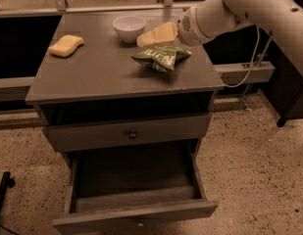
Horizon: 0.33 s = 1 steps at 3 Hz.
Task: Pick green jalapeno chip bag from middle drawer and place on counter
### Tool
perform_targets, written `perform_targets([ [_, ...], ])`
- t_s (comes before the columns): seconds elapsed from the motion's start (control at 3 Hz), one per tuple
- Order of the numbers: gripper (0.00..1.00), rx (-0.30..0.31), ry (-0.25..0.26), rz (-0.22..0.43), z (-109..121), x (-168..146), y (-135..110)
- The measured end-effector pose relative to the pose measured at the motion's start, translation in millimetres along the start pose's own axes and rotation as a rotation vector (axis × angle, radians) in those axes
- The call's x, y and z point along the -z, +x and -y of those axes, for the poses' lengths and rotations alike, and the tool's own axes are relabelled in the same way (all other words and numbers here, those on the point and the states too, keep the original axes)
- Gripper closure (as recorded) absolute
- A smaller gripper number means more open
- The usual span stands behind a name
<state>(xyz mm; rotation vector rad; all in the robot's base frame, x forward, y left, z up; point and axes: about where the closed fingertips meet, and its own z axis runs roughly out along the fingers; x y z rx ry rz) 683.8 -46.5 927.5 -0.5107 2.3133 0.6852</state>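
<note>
Camera view: green jalapeno chip bag (161,58) lies flat on counter (92,75); gripper (145,39) hovers just behind it, beside bowl (129,27), its spread impossible to tell. Best lifted straight up, clear of both.

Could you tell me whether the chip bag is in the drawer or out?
Out: the chip bag lies on the counter, beside the tool.
</note>
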Motion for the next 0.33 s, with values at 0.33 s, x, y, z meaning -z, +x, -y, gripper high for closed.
perform_targets([
  [0.33, 0.00, -0.076, 0.163, 0.023, 0.3, 64.6, -27.0],
])
